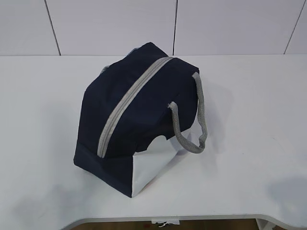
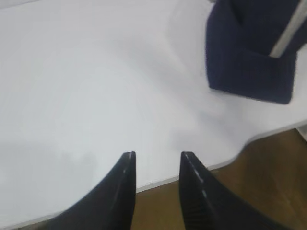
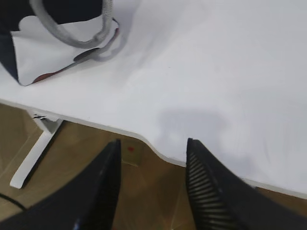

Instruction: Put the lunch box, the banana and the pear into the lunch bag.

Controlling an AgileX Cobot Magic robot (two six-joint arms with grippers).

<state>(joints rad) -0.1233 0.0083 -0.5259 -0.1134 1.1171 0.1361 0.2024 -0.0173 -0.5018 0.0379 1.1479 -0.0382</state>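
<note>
One lunch bag (image 1: 139,120), zipper (image 1: 129,108) near-left to far-right

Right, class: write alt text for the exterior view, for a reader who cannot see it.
A navy-blue lunch bag stands zipped shut on a white table, its grey zipper running along the top and a grey rope handle hanging on its right side.

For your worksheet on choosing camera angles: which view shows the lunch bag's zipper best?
The exterior view: the grey zipper runs in full along the top of the lunch bag, closed. The left wrist view catches only a short blurred strip of it at a bag corner. The right wrist view shows a handle and white panel, no zipper.
</note>
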